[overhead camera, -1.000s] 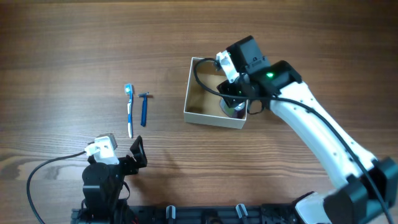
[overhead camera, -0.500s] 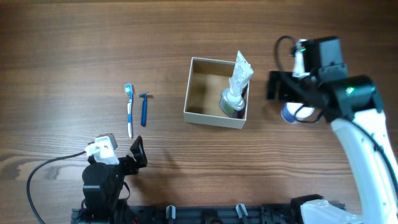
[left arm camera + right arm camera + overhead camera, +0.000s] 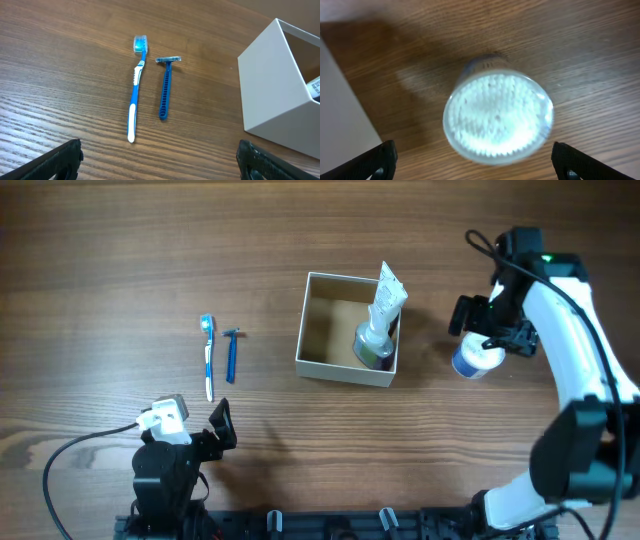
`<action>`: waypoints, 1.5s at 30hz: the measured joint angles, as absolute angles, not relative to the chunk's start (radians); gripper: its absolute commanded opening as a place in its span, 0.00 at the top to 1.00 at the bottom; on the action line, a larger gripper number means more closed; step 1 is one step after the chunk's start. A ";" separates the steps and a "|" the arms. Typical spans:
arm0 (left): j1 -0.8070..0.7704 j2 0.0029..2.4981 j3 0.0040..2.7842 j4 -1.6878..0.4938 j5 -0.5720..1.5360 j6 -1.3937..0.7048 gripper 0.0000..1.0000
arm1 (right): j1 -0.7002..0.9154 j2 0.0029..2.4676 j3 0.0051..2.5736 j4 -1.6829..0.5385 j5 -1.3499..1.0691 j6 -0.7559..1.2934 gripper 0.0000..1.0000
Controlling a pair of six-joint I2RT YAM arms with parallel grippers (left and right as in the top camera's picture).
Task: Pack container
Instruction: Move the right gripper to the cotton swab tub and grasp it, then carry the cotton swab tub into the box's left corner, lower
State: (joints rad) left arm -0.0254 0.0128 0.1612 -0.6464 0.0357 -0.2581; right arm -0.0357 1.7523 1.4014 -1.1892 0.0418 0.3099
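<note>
A: Where's the container (image 3: 318, 330) sitting?

B: About mid-bench (image 3: 120, 270). A tube (image 3: 381, 308) stands in its 4 o'clock corner, with the crimped end leaning up towards 1 o'clock over the rim. The rest of the brown floor is bare.

A: How would it handle, do you reckon?

B: Light, I'd say. It's thin cardboard with an open top, so the walls probably flex, and a nudge would likely slide it across the smooth wood. To steady it I'd pinch the 9 o'clock wall at its rim, gently, well away from the tube. Squeeze hard and it would likely crease.

A: And the right gripper (image 3: 490, 330)?

B: It hangs over the small jar (image 3: 497, 117) at the container's 3 o'clock. The fingers are spread wide on either side and not touching the jar. The jar looks rigid, round and smooth-sided, so it could slip. I'd close across its full width, low on the body, not on the top edge.

A: The left side?

B: The left gripper (image 3: 159, 147) is parked near 7 o'clock, jaws apart and holding nothing. The toothbrush (image 3: 134, 95) and razor (image 3: 165, 87) lie side by side at the container's 9 o'clock, well apart from it. Both are slim and flat on the wood, so they would be awkward to get under.
</note>
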 measured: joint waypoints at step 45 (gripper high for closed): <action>-0.025 0.013 0.161 -0.646 0.035 -0.258 0.00 | -0.085 1.540 1.252 -1.084 -0.035 0.210 0.32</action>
State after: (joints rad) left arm -0.0254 0.0128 0.1612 -0.6464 0.0353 -0.2581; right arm -0.0853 1.5398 1.2522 -1.0836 -0.0353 0.2104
